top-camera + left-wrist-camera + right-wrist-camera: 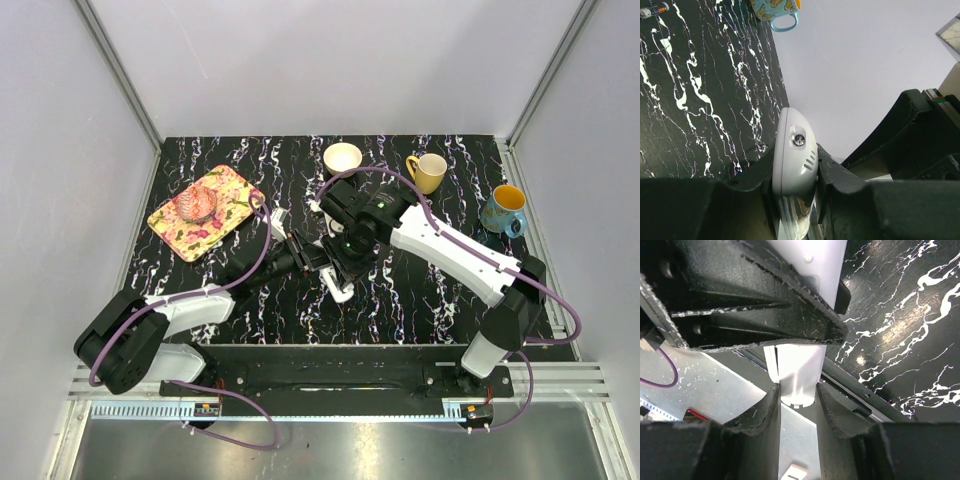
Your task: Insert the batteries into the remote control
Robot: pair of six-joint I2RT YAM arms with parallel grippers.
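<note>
The white remote control (341, 287) is held up over the middle of the black marbled table (420, 300) by both arms. My left gripper (318, 256) is shut on one end of it; in the left wrist view the rounded white end (795, 150) with a small screw sits pinched between the pads, with my left gripper (795, 167) round it. My right gripper (347, 262) is shut on the other part; the right wrist view shows the white body (797, 377) squeezed at my right gripper (797, 392). One small battery (654, 9) lies on the table far off.
A floral tray (232, 190) with a pink object is at the back left. A white cup (342, 158), a yellow mug (428, 172) and a blue butterfly mug (503, 208) (775, 11) stand along the back and right. One white end of the held remote control shows below the right gripper.
</note>
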